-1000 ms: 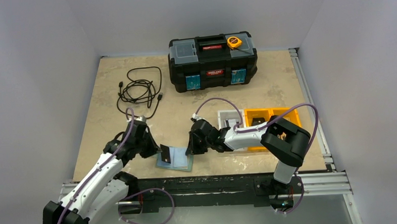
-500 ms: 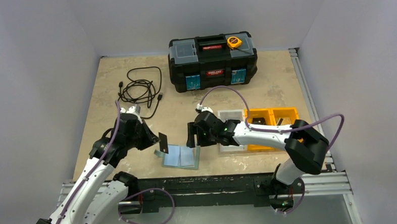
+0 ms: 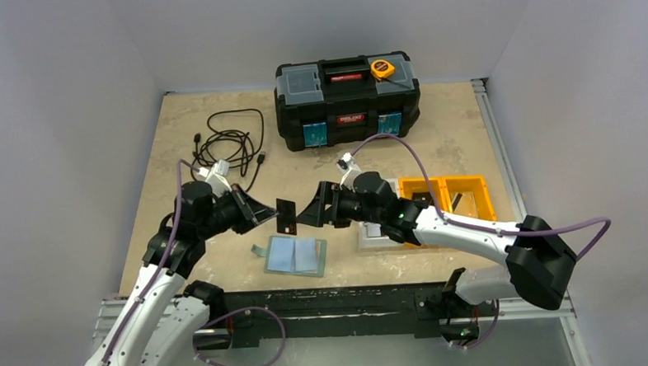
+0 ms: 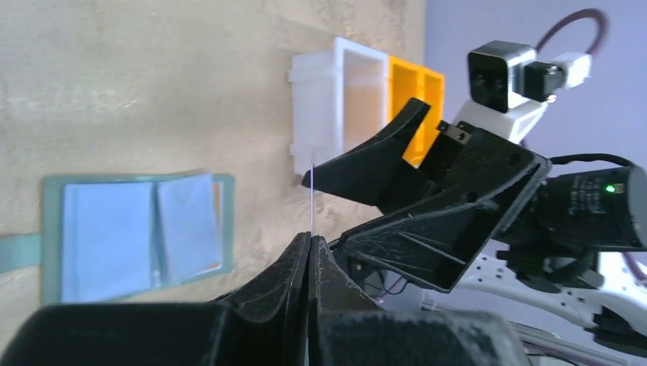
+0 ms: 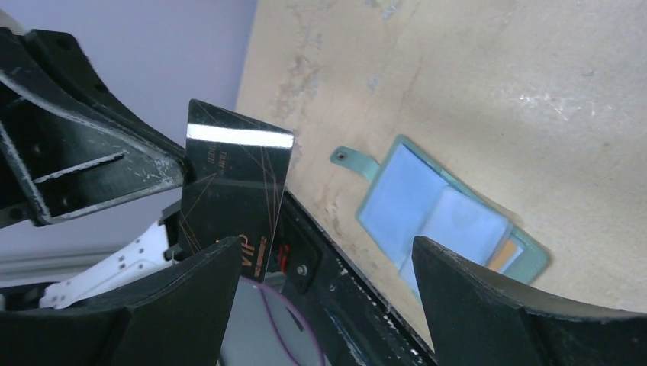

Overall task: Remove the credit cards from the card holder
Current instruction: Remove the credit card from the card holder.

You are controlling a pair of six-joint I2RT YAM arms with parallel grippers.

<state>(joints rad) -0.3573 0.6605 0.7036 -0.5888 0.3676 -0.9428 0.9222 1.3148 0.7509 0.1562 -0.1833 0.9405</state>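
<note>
Handover in mid-air looks like the step in hand. The left gripper [image 3: 271, 215] is clamped tight on one edge of the black credit card [image 3: 286, 216] and holds it raised above the surface [image 3: 344, 161]. The card's long axis seems to run across the line between the two arms. The right gripper [image 3: 304, 216] faces it with jaws spread wide and nothing in them. Its fingertips sit just beside the card's free edge, not yet around it. From the right wrist the card shows its broad face rather than its edge, so those jaws would probably need to turn or shift before closing across it. The card holder [image 3: 296, 255] lies open and flat below both grippers, with a tan-orange card [image 5: 500, 255] peeking from one pocket.
</note>
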